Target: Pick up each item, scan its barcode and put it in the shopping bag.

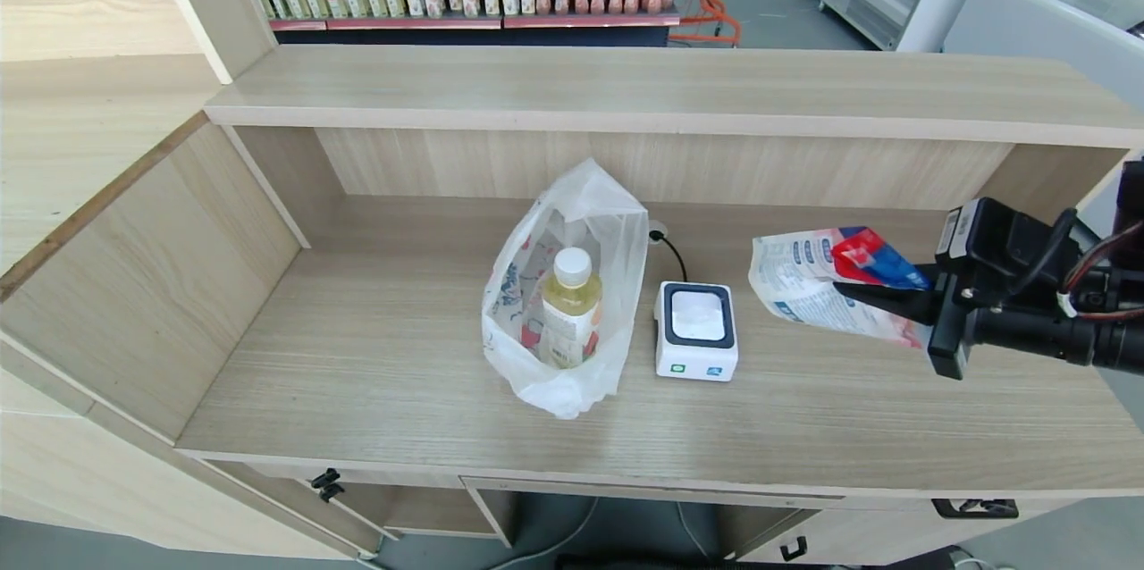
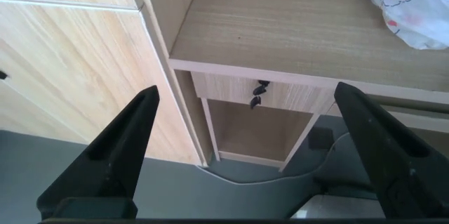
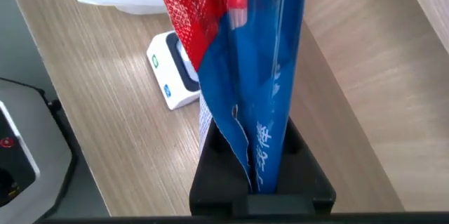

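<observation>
The right gripper (image 1: 858, 293) clamps the red-white-blue plastic pouch (image 1: 800, 280) by its end, probably leaving its face free for the nearby white box scanner (image 1: 696, 329); the left gripper (image 2: 247, 94) hangs with fingers apart.

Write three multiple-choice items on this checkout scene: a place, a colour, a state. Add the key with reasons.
1. Where is the bottle? A on the floor; B inside the shopping bag; C in a drawer.
2. What colour is the bottle's cap? A white; B red; C green.
3. The right gripper is: A open and empty; B shut on the bottle; C shut on the snack packet.
Key: B, it stands upright in the bag; A, the cap shows white; C, it clamps the packet's end.
</observation>
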Robot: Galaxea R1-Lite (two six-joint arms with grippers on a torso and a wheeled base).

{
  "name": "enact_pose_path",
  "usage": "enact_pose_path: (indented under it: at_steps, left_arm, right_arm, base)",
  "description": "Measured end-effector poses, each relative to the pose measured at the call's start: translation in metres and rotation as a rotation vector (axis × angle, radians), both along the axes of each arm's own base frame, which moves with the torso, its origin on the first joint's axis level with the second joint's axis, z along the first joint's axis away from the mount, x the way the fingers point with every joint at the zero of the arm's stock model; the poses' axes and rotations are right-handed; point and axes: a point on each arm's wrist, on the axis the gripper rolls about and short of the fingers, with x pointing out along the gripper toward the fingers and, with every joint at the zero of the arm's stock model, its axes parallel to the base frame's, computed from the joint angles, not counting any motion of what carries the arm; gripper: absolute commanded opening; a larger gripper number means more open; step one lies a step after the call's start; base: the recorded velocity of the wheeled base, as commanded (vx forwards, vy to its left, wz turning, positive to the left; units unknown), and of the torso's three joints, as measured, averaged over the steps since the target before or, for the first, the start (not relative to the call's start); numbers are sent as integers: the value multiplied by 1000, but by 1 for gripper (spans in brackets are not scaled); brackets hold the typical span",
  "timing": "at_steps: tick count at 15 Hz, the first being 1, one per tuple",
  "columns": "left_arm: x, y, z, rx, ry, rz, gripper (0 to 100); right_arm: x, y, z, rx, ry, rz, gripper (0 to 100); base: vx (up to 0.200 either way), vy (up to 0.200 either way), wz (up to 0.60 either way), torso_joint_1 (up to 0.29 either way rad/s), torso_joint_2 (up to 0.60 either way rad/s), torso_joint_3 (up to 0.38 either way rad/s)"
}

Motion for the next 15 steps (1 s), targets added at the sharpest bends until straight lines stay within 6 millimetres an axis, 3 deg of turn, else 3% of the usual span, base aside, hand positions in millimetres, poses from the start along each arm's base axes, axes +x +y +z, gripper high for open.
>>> enact_pose_path:
  at_steps: [4, 8, 15]
  left_arm:
    - [0, 0, 0, 4, 0, 0, 100]
    - [0, 0, 0, -2, 0, 0, 100]
    - [0, 0, 0, -2, 0, 2, 100]
  right_arm:
    - [11, 2, -11, 13, 30, 51, 0]
    - [25, 5, -25, 21, 53, 82, 0]
    - [43, 34, -48, 17, 101, 193, 0]
  base:
    - [200, 0, 0, -4, 0, 4]
    - [0, 0, 0, 0, 0, 0]
    - [0, 0, 0, 0, 0, 0]
